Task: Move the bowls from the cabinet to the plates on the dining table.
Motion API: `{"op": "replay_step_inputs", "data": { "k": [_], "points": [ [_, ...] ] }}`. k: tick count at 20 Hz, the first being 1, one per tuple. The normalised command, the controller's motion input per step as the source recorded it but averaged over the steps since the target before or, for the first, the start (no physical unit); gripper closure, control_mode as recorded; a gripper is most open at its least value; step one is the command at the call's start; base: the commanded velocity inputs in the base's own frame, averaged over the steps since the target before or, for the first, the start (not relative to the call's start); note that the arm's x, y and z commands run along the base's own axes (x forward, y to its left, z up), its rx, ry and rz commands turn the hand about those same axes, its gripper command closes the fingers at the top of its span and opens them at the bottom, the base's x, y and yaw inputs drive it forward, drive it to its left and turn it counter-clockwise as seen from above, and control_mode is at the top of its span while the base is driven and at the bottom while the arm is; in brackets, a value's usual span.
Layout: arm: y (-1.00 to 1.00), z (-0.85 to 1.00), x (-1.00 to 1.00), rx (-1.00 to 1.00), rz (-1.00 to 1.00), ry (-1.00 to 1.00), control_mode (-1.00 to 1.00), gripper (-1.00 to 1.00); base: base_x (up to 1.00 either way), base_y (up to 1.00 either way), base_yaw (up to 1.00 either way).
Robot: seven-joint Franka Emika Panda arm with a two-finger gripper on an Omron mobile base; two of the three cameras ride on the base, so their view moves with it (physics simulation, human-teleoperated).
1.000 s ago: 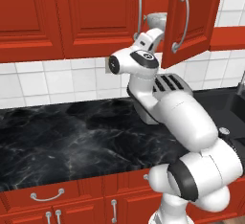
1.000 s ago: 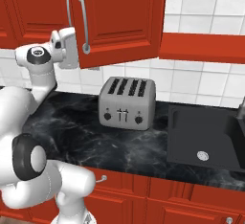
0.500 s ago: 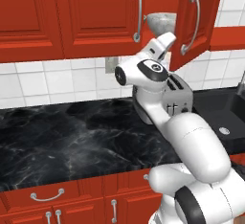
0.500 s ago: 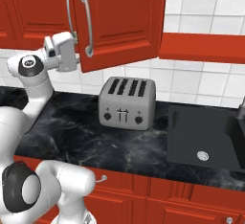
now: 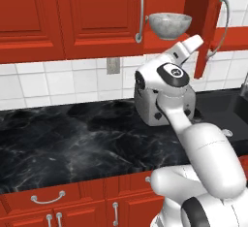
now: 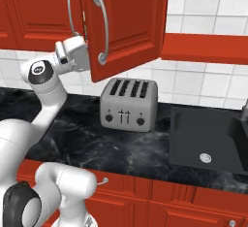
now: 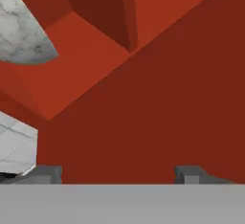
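A mottled white-grey bowl (image 5: 169, 24) stands on the bottom shelf of the red wall cabinet (image 5: 97, 12), whose right door (image 5: 208, 22) hangs open. My gripper (image 5: 195, 41) sits just below and to the right of the bowl, close against the inner side of that door (image 6: 126, 22). In the hand view the bowl (image 7: 21, 31) lies at the upper left, apart from the gripper (image 7: 117, 174). The fingertips (image 7: 45, 173) stand wide apart, open, with nothing between them. The plates and the dining table are out of view.
A silver four-slot toaster (image 6: 128, 105) stands on the black marble counter (image 5: 72, 143) under the cabinet, partly behind my arm. A dark sink (image 6: 208, 134) lies to the right. Red drawer fronts (image 5: 48, 204) run below the counter.
The cabinet's right door has swung wider open. My hand has moved right along it, and now the bowl shows more fully.
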Motion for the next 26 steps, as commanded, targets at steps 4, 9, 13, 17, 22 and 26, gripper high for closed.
{"op": "replay_step_inputs", "data": {
  "k": [4, 9, 13, 17, 22, 26],
  "points": [
    [-0.86, 0.23, -0.55, 0.00, -0.08, -0.21, -1.00, -1.00, 0.00, 0.00, 0.00],
    [-0.83, 0.26, -0.54, 0.00, -0.08, -0.21, -1.00, -1.00, 0.00, 0.00, 0.00],
    [-0.86, 0.26, -0.46, 0.00, -0.07, -0.21, -1.00, -1.00, 0.00, 0.00, 0.00],
    [-0.82, 0.20, -0.36, 0.00, -0.08, -0.20, -1.00, -1.00, 0.00, 0.00, 0.00],
    [-0.52, 0.06, -0.24, 0.00, -0.07, -0.17, -1.00, -1.00, 0.00, 0.00, 0.00],
    [0.32, 0.00, -0.14, -0.01, -0.01, -0.13, -1.00, -1.00, 0.00, 0.00, 0.00]
  ]
}}
